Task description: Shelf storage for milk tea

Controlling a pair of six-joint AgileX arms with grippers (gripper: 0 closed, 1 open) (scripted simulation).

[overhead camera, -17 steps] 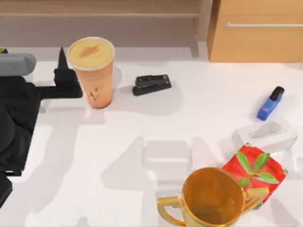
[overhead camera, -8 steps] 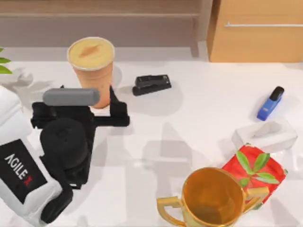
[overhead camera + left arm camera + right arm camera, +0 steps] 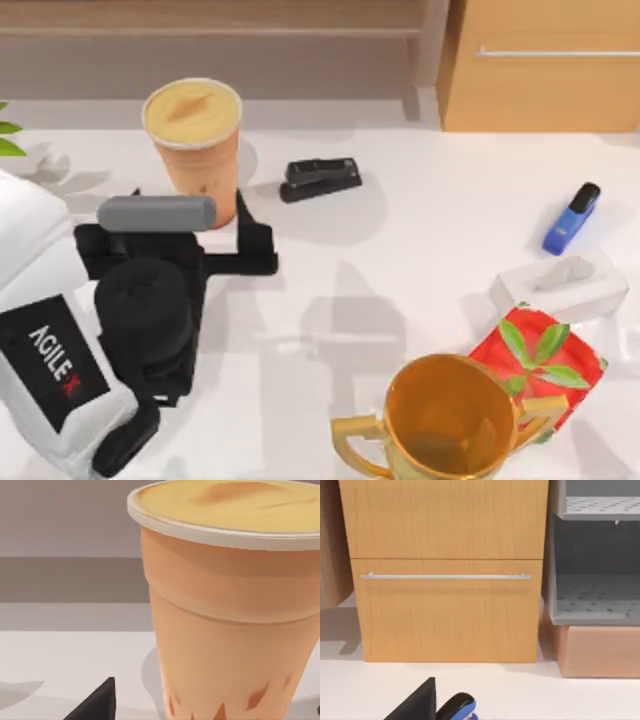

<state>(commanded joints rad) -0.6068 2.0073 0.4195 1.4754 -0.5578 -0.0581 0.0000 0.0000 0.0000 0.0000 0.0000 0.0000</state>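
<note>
Left claw [image 3: 190, 205] spread wide just before upright milk tea [image 3: 196, 150], not touching it

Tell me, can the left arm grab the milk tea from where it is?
Probably yes. The left gripper hovers above the table right in front of the milk tea, facing it, and nothing lies between them. The black stapler is off to the cup's right.
</note>
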